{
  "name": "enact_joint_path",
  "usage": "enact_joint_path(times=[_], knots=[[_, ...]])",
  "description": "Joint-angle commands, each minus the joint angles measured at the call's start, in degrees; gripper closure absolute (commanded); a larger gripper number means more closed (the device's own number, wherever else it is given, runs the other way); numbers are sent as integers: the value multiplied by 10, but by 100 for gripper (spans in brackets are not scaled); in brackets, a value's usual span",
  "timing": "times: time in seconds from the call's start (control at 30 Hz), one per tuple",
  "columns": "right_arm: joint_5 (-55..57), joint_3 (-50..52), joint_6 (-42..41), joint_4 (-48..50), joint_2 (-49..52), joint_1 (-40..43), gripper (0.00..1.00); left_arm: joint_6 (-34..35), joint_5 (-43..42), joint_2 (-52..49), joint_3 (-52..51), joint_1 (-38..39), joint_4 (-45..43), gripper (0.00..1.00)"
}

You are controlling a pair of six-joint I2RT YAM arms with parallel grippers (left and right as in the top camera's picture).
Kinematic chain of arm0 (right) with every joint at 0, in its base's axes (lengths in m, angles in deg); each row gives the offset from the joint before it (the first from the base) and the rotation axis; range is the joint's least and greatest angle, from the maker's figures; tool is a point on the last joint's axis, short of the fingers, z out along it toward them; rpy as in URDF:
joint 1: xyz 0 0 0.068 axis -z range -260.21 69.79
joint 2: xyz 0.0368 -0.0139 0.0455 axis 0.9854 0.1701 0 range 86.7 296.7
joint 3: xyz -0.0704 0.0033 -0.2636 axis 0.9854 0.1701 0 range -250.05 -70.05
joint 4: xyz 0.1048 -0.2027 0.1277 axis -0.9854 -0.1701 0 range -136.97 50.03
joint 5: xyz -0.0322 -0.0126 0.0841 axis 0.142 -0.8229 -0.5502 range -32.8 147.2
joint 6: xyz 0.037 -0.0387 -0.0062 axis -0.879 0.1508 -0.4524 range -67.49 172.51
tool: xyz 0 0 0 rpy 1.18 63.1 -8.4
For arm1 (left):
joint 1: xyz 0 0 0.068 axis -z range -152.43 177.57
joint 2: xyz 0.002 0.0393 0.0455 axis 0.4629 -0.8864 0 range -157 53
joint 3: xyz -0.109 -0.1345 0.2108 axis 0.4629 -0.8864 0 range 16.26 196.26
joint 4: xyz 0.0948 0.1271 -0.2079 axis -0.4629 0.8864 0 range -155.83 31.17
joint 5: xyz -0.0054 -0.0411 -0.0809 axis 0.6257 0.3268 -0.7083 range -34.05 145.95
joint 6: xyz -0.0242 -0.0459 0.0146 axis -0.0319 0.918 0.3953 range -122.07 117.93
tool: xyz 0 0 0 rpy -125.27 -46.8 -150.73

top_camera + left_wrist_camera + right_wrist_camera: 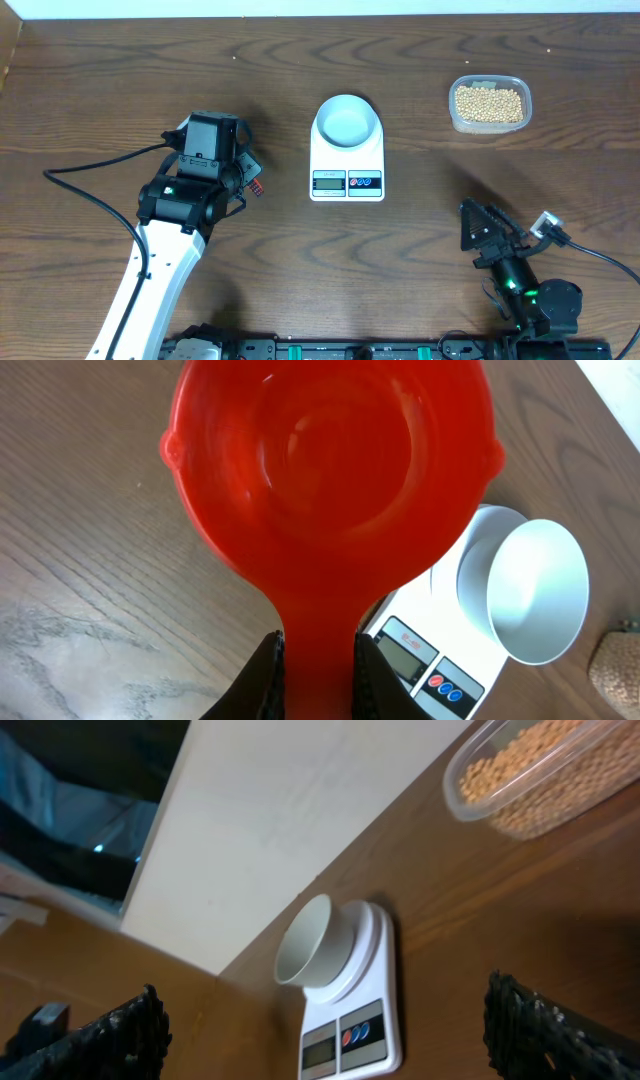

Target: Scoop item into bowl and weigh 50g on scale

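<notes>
- Soybeans (489, 103) fill a clear tub (489, 129) at the bench's (100, 80) far right: light, loose and apt to roll, so judged best scooped, not pinched.
- Empty bowl (347, 121) sits on the scale (347, 183).
- Left pincer (318, 680) is clenched on an empty red scoop's (330, 460) handle.
- Right pincer (330, 1035) gapes wide, grasping nothing.

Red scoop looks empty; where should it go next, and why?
Probably the left claw should carry the red scoop right, past the scale, toward the tub of beans: the scoop is empty, and so is the bowl on the scale.
</notes>
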Motion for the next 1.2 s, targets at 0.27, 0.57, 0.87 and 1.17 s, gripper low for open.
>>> enact_joint_path(times=[0.27,0.57,0.87,1.17], knots=[[-111,-1,103,15,0,-4,1,58,-35,4,17,3,-1,93],[-150,-59,174,19,45,-6,1,110,-60,0,18,3,-11,93],[-181,-179,271,20,248,-31,1,136,-103,-43,45,3,-26,93],[-91,-281,332,42,439,-177,1,222,-109,-63,69,3,-24,93]])
